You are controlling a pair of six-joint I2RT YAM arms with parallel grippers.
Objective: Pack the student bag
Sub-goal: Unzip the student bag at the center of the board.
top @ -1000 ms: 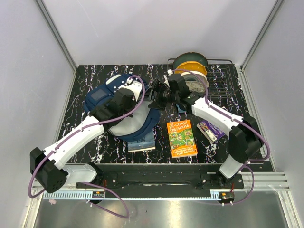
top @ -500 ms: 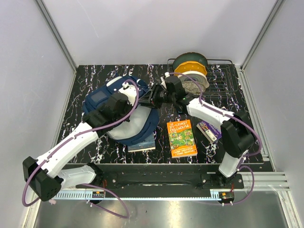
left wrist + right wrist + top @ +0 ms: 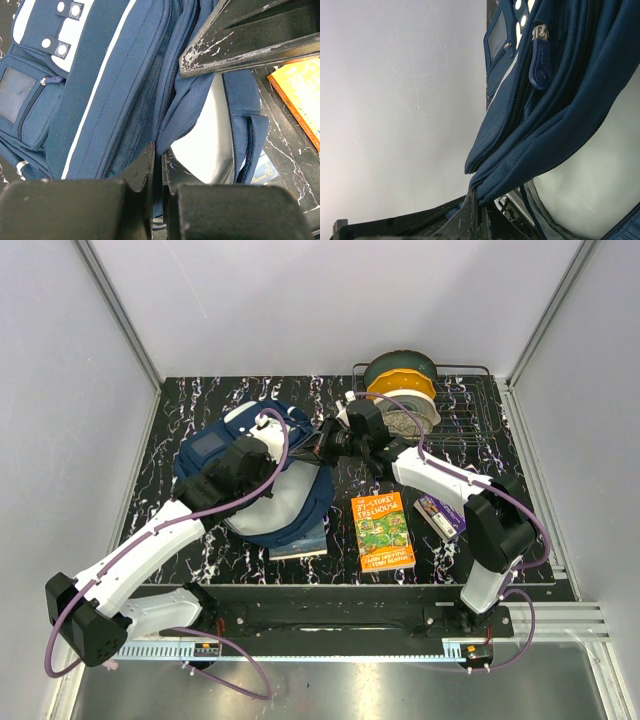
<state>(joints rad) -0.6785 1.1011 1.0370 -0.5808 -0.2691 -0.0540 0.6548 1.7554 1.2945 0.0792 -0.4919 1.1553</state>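
Note:
The student bag [image 3: 212, 452] lies flat at the table's left, navy with white stripe trim, its main opening spread so the pale lining [image 3: 268, 502] shows. My left gripper [image 3: 277, 430] is at the opening's far rim, and in the left wrist view the gripper [image 3: 160, 161] is shut on a fold of the bag's blue edge [image 3: 172, 120]. My right gripper [image 3: 322, 447] is at the rim's right side. In the right wrist view the gripper [image 3: 481, 196] is shut on the bag's fabric edge [image 3: 520, 170], which is lifted. A zipper pull [image 3: 539, 70] hangs above.
An orange book [image 3: 382, 530] lies right of the bag, with a purple box [image 3: 441, 515] beyond it. Another book [image 3: 300, 541] sticks out from under the bag's near edge. A wire rack [image 3: 470, 415] with stacked dishes [image 3: 402, 388] stands at the back right.
My right gripper has moved left to the bag's rim and shut on its fabric. The left arm has stayed about where it was over the bag, still pinching its edge.

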